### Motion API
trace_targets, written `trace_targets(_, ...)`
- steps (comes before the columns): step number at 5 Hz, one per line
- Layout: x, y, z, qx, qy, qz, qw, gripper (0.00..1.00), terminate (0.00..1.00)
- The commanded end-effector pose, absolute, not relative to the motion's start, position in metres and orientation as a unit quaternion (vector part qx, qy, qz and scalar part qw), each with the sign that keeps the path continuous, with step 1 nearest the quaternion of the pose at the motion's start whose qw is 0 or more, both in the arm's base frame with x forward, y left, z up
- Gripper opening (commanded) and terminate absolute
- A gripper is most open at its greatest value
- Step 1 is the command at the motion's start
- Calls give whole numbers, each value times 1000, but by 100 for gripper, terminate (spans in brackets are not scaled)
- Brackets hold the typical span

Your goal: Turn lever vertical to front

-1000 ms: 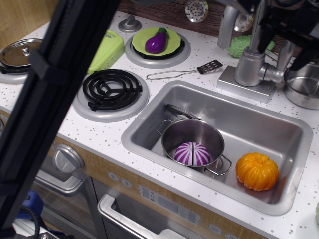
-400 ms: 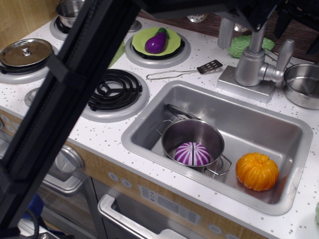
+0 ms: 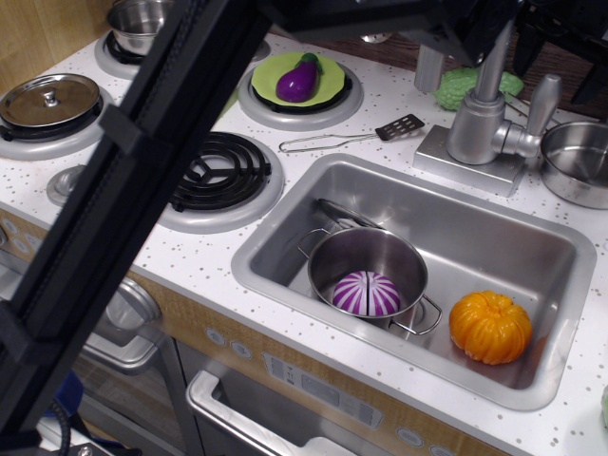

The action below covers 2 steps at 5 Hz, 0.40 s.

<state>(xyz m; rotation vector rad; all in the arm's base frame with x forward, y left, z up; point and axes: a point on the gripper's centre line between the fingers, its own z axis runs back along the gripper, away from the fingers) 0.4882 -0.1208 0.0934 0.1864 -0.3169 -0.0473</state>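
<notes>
The lever (image 3: 541, 103) is a short silver paddle. It stands nearly upright on the right side of the faucet body (image 3: 475, 128), joined to it by a stub. The spout column (image 3: 490, 62) rises from that body. My gripper (image 3: 562, 59) is at the top right, just above the lever's tip and partly cut off by the frame. Its two dark fingers stand apart, one (image 3: 530, 38) left of the tip and one (image 3: 595, 81) right of it. They do not touch the lever.
The sink (image 3: 285, 256) holds a steel pot (image 3: 366, 256) with a purple-white ball (image 3: 367, 293), and an orange pumpkin (image 3: 490, 326). A steel bowl (image 3: 576, 161) stands right of the faucet. A spatula (image 3: 380, 131), a burner (image 3: 220, 171) and an eggplant (image 3: 298, 78) lie left. My black arm (image 3: 123, 190) crosses the left.
My gripper has risen from around the lever to above its tip. The arm link has swung right across the view. The lever now shows fully.
</notes>
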Motion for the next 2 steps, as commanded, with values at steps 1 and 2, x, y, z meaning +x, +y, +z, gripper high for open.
trace_targets(1, 481, -130, 121, 74, -178, 3, 981, 0, 0)
trace_targets(2, 466, -140, 122, 73, -171, 19, 982, 0, 0)
